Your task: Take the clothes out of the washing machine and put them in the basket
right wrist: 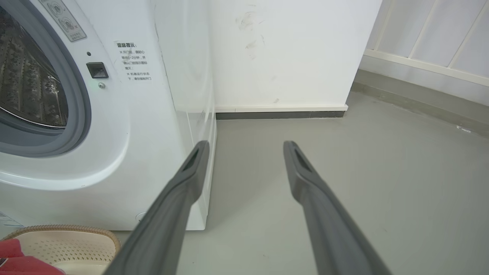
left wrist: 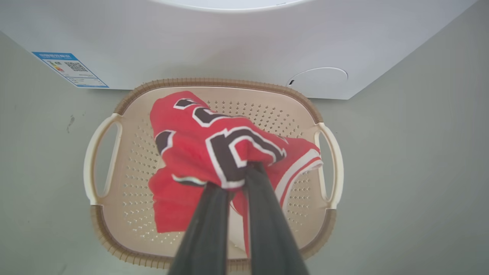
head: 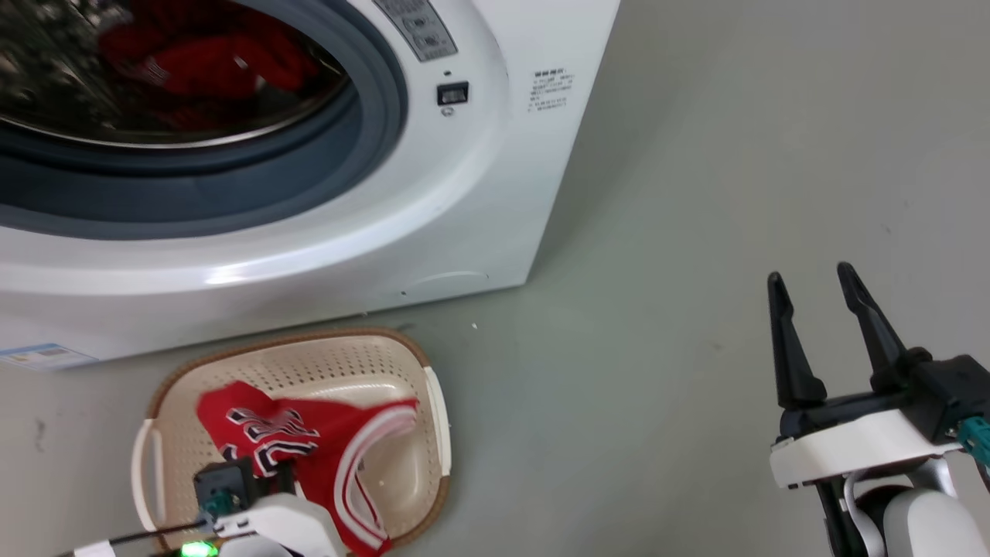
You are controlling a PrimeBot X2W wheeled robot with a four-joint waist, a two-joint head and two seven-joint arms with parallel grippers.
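The washer stands on a grey floor, its door opening facing the robot. A red garment lies inside the drum. The basket sits on the floor just in front of the washer's base. A red jersey hangs into the basket, pinched between the narrow fingers of the left tool. The right tool is well to the right over bare floor, fingers spread wide.

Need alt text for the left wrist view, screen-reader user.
The left gripper pinches a red jersey with black-and-white lettering, draped into the cream basket. The white washing machine stands just behind the basket on grey floor.
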